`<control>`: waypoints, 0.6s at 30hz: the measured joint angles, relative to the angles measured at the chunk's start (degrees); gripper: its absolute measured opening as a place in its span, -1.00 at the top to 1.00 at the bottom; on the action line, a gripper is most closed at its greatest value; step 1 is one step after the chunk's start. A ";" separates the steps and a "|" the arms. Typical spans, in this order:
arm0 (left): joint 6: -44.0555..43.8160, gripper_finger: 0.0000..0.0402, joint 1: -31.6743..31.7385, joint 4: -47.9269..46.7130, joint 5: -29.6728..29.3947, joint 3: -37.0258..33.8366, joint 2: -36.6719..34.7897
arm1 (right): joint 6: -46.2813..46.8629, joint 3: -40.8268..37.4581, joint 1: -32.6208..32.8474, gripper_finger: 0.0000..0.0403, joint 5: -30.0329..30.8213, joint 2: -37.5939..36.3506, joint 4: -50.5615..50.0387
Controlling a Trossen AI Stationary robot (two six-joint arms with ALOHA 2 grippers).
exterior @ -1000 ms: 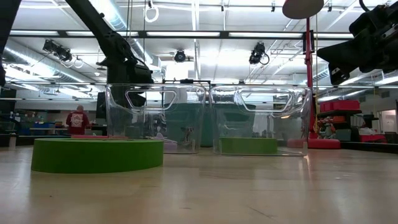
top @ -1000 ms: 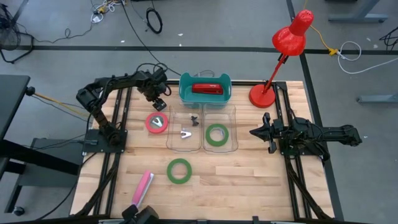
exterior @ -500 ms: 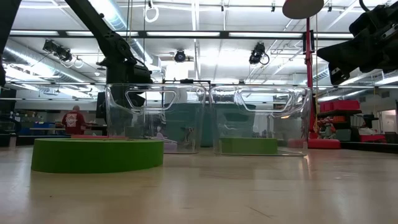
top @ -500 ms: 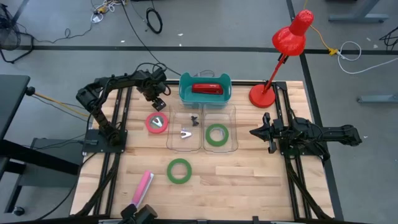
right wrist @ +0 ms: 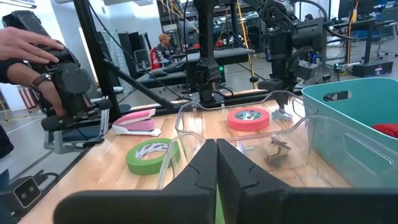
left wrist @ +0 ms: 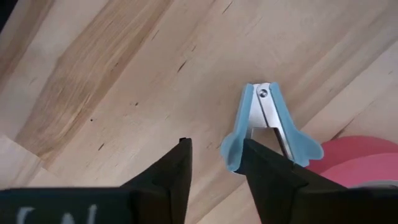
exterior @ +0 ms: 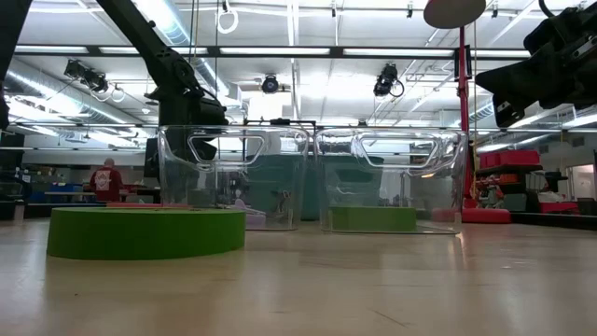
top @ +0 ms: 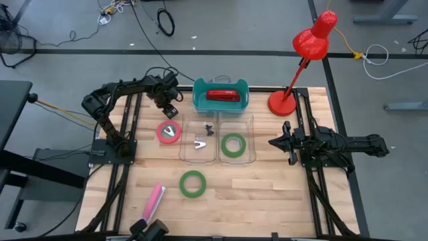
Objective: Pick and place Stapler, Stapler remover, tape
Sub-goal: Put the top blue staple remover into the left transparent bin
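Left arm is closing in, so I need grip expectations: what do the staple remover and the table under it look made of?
The staple remover looks like smooth, matte light-blue plastic wings around a shiny metal strip with a rivet. The table looks like sealed butcher-block wood, with visible grain and plank seams. The left claw hangs just above it.

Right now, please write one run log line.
left jaws: open over light-blue plastic-and-metal staple remover | right jaws: shut, parked at right side

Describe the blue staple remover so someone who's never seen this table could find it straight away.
Start at the teal bin at the table's far edge, then look toward its left, where the left gripper hangs. Below it lies the red-pink tape roll, with the light blue staple remover lying beside it: the only blue, winged, metal-pronged thing there.
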 joint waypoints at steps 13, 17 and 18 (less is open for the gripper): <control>1.33 0.63 -0.07 -0.15 0.05 0.00 0.00 | 0.00 0.00 0.00 0.97 0.01 -0.01 0.00; 1.35 0.76 -0.07 -0.15 0.05 0.00 0.00 | 0.00 0.01 0.00 0.97 0.02 -0.01 0.00; 1.37 0.79 -0.07 -0.15 0.07 0.00 0.00 | 0.00 0.01 -0.01 0.97 0.01 -0.01 0.00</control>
